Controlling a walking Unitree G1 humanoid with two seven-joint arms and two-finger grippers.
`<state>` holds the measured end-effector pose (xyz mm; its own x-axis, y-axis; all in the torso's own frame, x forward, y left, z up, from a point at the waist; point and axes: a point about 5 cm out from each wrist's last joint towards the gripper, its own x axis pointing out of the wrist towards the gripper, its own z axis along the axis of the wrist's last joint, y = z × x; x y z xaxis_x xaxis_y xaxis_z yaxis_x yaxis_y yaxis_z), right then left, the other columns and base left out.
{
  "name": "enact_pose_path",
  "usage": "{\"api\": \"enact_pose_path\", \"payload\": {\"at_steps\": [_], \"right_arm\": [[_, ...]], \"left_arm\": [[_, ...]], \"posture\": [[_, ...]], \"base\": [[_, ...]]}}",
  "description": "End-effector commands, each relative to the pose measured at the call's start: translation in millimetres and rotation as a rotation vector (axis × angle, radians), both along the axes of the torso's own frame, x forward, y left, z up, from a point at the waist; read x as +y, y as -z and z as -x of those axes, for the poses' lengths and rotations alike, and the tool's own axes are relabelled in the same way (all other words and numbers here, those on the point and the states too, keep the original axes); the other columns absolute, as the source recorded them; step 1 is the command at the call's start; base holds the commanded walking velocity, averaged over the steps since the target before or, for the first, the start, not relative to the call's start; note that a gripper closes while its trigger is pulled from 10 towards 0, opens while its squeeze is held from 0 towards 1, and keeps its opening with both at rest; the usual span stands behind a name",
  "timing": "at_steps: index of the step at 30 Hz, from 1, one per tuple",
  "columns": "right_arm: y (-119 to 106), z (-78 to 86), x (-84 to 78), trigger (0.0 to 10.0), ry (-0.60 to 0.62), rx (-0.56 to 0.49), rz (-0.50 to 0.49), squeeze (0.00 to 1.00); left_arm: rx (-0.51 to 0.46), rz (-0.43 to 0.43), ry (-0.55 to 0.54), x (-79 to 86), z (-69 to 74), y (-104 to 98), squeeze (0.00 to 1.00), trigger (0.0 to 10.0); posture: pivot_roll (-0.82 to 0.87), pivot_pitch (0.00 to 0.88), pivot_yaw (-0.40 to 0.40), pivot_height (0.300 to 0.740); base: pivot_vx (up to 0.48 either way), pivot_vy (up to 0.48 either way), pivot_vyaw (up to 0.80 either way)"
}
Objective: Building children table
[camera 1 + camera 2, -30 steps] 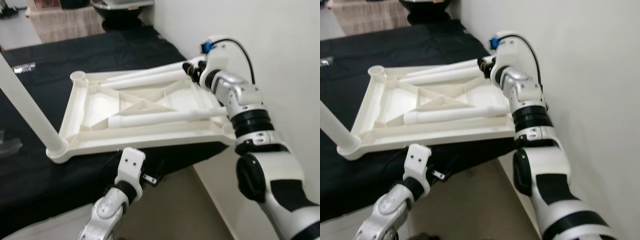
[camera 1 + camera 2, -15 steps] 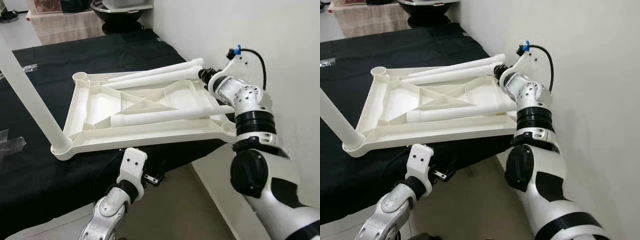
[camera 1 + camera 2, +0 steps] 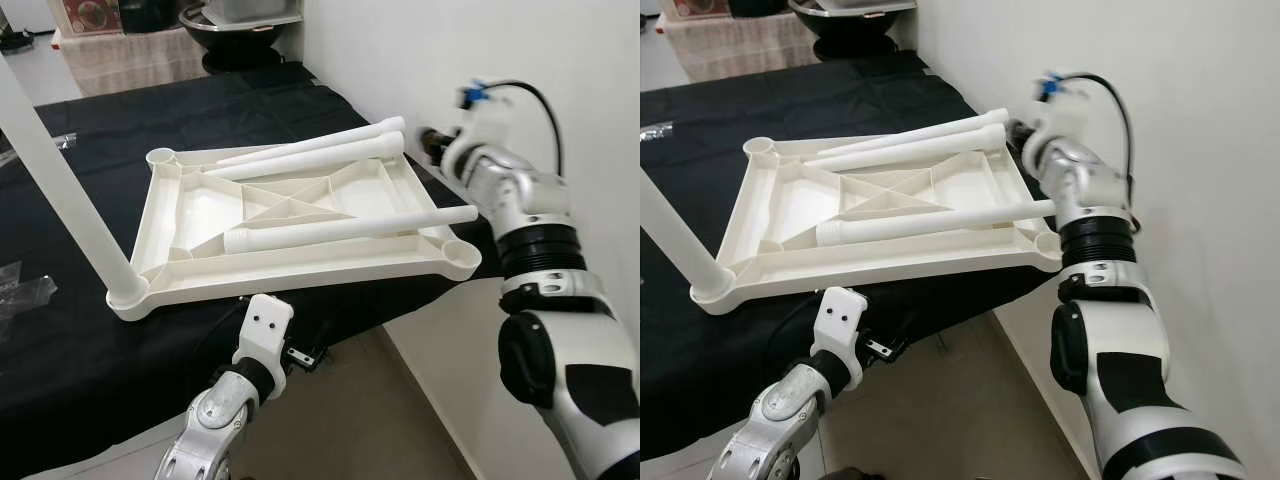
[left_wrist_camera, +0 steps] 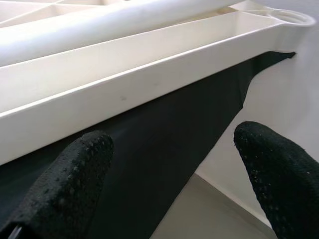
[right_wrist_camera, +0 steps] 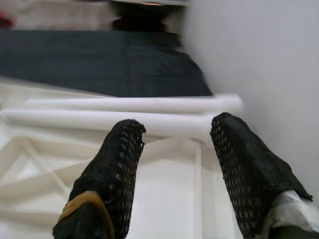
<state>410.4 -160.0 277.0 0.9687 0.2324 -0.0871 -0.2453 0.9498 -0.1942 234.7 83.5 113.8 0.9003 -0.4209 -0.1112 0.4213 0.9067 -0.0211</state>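
Right wrist view: legs (image 5: 124, 112) beyond right jaws (apart).

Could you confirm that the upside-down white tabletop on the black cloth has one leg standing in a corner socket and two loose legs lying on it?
Not quite: three loose legs lie on the tabletop, not two. The left eye view shows two legs side by side along the far edge and a third leg lying across the middle. The rest holds: one standing leg is in a near corner socket, and the tabletop rests on the black cloth.
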Motion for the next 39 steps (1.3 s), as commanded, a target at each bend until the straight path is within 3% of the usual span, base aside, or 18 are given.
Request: {"api": "enact_pose_path", "payload": {"at_steps": [1,3,4,6,8,9,11,18,22,23,24,25,27,28,29,30,39], "right_arm": [[2.8,-0.2,6.3,10.0,-0.086,-0.012,0.129,0.00],[-2.6,-1.1,17.7,10.0,-0.293,-0.036,0.343,0.00],[-4.2,-0.4,20.3,10.0,-0.359,-0.035,0.404,0.00],[-4.9,0.9,21.8,10.0,-0.416,-0.031,0.456,0.00],[-4.5,3.1,22.2,10.0,-0.540,0.056,0.528,0.00],[-4.5,3.1,22.2,10.0,-0.540,0.056,0.528,0.00],[-1.3,5.8,22.4,10.0,-0.656,0.146,0.634,0.00],[0.4,6.9,30.6,10.0,-0.774,0.253,0.694,0.00],[8.3,4.5,32.7,10.0,-0.743,0.281,0.720,0.00],[10.2,2.5,34.3,10.0,-0.710,0.266,0.733,0.61],[10.9,1.5,35.2,10.0,-0.694,0.256,0.744,0.61],[12.3,0.2,36.9,10.0,-0.668,0.258,0.734,1.00],[15.9,-0.2,39.8,10.0,-0.656,0.279,0.726,1.00],[17.0,-0.9,41.3,10.0,-0.638,0.283,0.725,0.94],[17.5,-1.4,42.2,10.0,-0.628,0.284,0.727,0.94],[18.4,-1.6,43.7,10.0,-0.622,0.284,0.733,0.00],[18.6,-5.1,48.5,10.0,-0.546,0.257,0.785,0.00]], "left_arm": [[-0.003,-0.007,0.004,0.8,0.6,-0.1,0.00,10.0],[-0.015,0.001,0.005,-0.3,2.6,-4.7,0.00,10.0],[-0.016,0.003,0.005,-0.6,3.5,-5.8,0.00,10.0],[-0.017,0.004,0.005,-0.8,4.2,-6.4,0.00,10.0],[-0.015,0.020,0.024,-2.5,6.7,-8.6,0.00,10.0],[-0.015,0.020,0.024,-2.5,6.7,-8.6,0.00,10.0],[-0.006,0.026,0.047,-4.5,10.9,-8.6,0.00,10.0],[0.006,0.037,0.051,-7.9,20.9,-8.7,0.00,10.0],[0.011,0.042,0.052,-9.7,26.1,-9.7,0.00,10.0],[0.015,0.046,0.052,-10.5,28.5,-10.0,0.00,10.0],[0.018,0.049,0.053,-11.0,30.1,-10.3,0.00,10.0],[0.022,0.054,0.052,-11.4,31.7,-10.6,0.00,10.0],[0.026,0.056,0.055,-12.8,35.0,-11.5,0.00,10.0],[0.029,0.058,0.057,-13.4,36.7,-12.0,0.00,10.0],[0.031,0.059,0.058,-13.8,37.7,-12.4,0.00,10.0],[0.032,0.061,0.058,-14.0,38.9,-12.6,0.00,10.0],[0.037,0.065,0.057,-16.8,44.2,-16.0,0.00,10.0]], "posture": [[-0.02,0.033,-0.049,0.740],[-0.01,0.055,-0.065,0.740],[-0.01,0.055,-0.065,0.740],[-0.01,0.056,-0.066,0.740],[-0.02,0.068,-0.075,0.740],[-0.02,0.068,-0.075,0.740],[-0.02,0.087,-0.081,0.740],[-0.03,0.118,-0.111,0.740],[-0.02,0.129,-0.123,0.740],[-0.02,0.136,-0.133,0.740],[-0.02,0.136,-0.133,0.740],[-0.01,0.140,-0.135,0.740],[-0.01,0.145,-0.140,0.740],[-0.01,0.149,-0.147,0.740],[-0.01,0.149,-0.147,0.740],[-0.01,0.158,-0.147,0.740],[-0.02,0.191,-0.152,0.740]], "base": [[0.000,0.000,0.00],[0.000,0.000,0.00],[0.000,0.000,0.00],[0.000,0.000,0.00],[0.000,0.000,0.00],[0.000,0.000,0.00],[0.000,0.000,0.00],[0.000,0.000,0.00],[0.000,0.000,0.00],[0.000,0.000,0.00],[0.000,0.000,0.00],[0.000,0.000,0.00],[0.000,0.000,0.00],[0.000,0.000,0.00],[0.000,0.000,0.00],[0.000,0.000,0.00],[0.000,0.000,0.00]]}}
